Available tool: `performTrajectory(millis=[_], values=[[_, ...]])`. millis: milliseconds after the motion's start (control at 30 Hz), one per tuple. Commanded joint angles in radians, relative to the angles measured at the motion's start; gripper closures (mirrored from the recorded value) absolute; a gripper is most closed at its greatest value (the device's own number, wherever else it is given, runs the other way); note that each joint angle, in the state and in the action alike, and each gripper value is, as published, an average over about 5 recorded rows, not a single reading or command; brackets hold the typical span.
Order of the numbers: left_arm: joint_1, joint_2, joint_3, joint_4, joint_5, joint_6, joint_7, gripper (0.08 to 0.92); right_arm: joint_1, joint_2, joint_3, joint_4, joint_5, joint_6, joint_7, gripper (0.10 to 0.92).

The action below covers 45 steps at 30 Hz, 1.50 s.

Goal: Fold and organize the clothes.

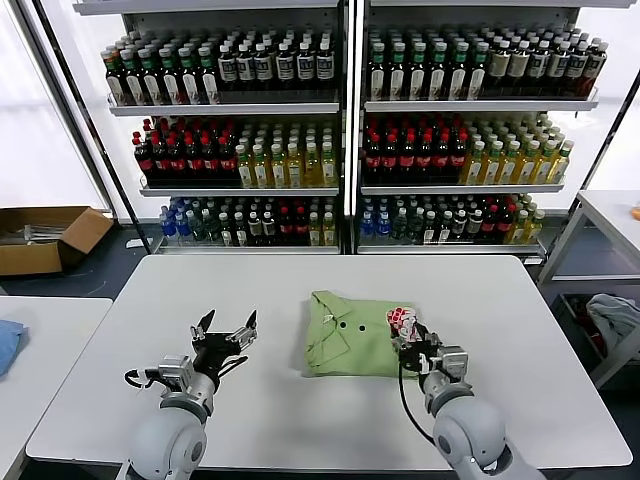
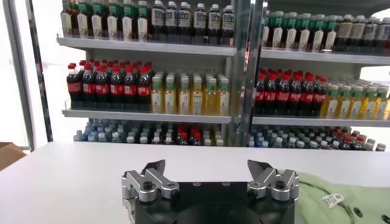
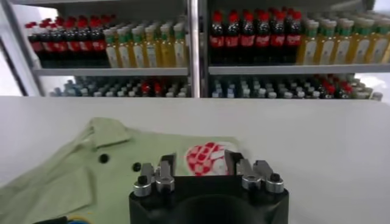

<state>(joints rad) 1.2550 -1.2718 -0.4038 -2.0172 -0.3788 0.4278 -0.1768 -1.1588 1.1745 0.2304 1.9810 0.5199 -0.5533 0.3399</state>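
Note:
The clothes are one light green polo shirt [image 1: 345, 335], folded into a rough square in the middle of the white table [image 1: 500, 300]. Its collar with dark buttons [image 3: 103, 158] faces up, and a red-and-white graphic [image 3: 204, 157] sits at its right edge. My right gripper [image 1: 410, 342] is at that right edge, low over the graphic. In the right wrist view its fingers [image 3: 166, 165] stand apart with the fabric lying flat between them, so the right gripper [image 3: 200, 163] is open. My left gripper [image 1: 227, 325] hangs open over bare table left of the shirt, which shows beside the left gripper [image 2: 207, 165] as a green edge [image 2: 350, 198].
Shelves of bottles [image 1: 340, 130] stand behind the table. A cardboard box [image 1: 45, 238] lies on the floor at the far left. A second table [image 1: 40, 340] with blue cloth [image 1: 8, 345] adjoins on the left. A side table [image 1: 610, 215] with grey cloth below it stands at the right.

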Motion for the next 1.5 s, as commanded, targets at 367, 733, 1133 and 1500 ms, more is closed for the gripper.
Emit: performTrajectory(millis=[367,733,1133,1500], values=[[0.036,-0.003,0.002,-0.008,0.011,-0.006,0.013,0.177,-0.091,0.162,0.035,-0.054,-0.011,0.068,0.055,0.205],[0.049,0.002,-0.005,-0.015,0.011,-0.007,0.015,0.177,-0.090,0.168,0.051,-0.093,0.073,0.055,0.083,0.203],[0.060,-0.014,-0.042,-0.047,0.008,-0.054,0.027,0.177,-0.188,0.045,0.190,0.251,-0.252,0.127,-0.028,0.203],[0.055,-0.035,-0.067,-0.036,0.007,-0.092,0.050,0.177,-0.363,0.000,0.312,0.241,-0.322,0.175,-0.043,0.203]])
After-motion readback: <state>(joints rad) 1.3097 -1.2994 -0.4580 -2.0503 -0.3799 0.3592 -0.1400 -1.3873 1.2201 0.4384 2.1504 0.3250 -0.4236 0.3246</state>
